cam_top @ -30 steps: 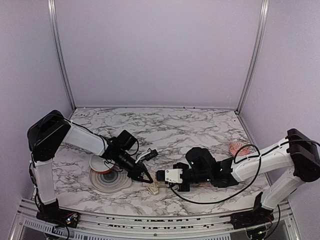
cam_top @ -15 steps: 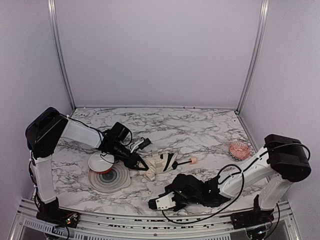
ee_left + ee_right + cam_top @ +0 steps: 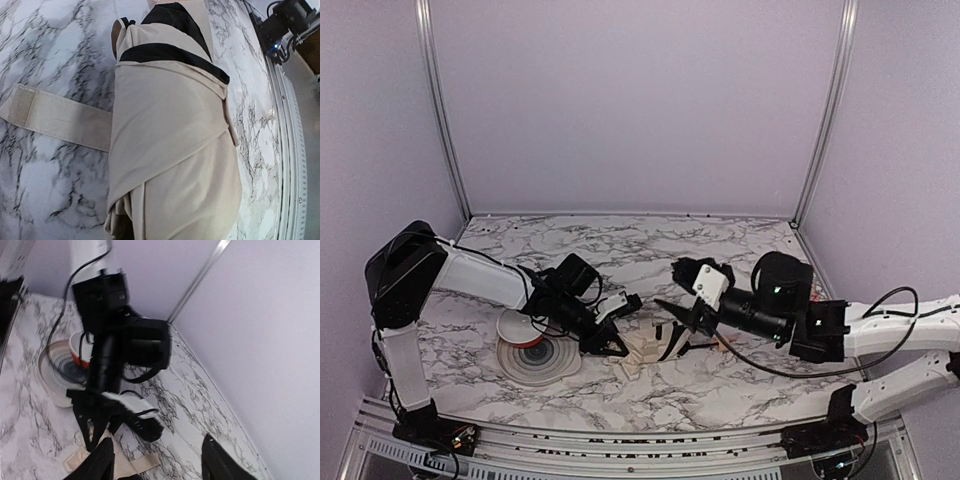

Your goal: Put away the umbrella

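The umbrella (image 3: 645,348) lies folded on the marble table, cream outside with black lining showing at its far end (image 3: 170,47). It fills the left wrist view (image 3: 170,150), its closure strap (image 3: 55,117) lying loose to the left. My left gripper (image 3: 615,350) is shut on the bundle's left end; its fingers are hidden under the fabric in its own view. My right gripper (image 3: 672,322) hovers open high above the umbrella's right part. Nothing sits between its fingertips (image 3: 95,465), and beige fabric (image 3: 125,467) shows below them.
A white bowl with a red base (image 3: 517,328) stands on a grey ringed plate (image 3: 542,362), close behind my left gripper; both also show in the right wrist view, bowl (image 3: 77,347) and plate (image 3: 57,377). My left arm (image 3: 110,340) faces the right gripper. The table's front rail (image 3: 620,440) runs nearby.
My right gripper has opened and swung from the front edge up over the umbrella. The left gripper has pulled the umbrella a little toward the front, and the bundle looks shorter.
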Action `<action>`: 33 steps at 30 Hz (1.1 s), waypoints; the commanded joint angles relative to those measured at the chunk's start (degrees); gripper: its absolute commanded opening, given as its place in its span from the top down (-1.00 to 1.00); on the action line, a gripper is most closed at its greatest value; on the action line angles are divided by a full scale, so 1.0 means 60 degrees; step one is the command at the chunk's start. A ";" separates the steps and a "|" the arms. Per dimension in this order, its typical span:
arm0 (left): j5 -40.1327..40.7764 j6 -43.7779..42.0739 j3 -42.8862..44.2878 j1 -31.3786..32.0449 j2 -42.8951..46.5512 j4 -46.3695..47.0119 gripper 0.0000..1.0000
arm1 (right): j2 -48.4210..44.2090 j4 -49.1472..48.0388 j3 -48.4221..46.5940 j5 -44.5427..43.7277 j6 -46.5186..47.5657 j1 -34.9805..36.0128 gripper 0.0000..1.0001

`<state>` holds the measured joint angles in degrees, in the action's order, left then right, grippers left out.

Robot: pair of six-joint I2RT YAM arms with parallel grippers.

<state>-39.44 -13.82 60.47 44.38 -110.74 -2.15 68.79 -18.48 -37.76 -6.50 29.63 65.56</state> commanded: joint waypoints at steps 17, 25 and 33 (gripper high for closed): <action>0.5074 -0.3692 -0.1933 0.3166 0.1555 -0.1633 1.00 | 0.2193 0.8055 -0.3795 0.2404 -0.6041 -0.4077 -0.47; 0.6264 -0.4190 -0.2101 0.3899 0.1865 -0.1542 1.00 | 0.3874 0.9286 -0.4249 0.2031 -0.6135 -0.3027 -0.45; 0.6450 -0.4145 -0.2106 0.4132 0.1791 -0.1539 1.00 | 0.5736 0.8382 -0.5167 0.1916 -0.5532 -0.2518 -0.44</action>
<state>-1.67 -37.12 50.48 68.20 -98.24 -1.65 100.09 34.13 -64.18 6.74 -5.76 50.28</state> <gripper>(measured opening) 0.190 0.721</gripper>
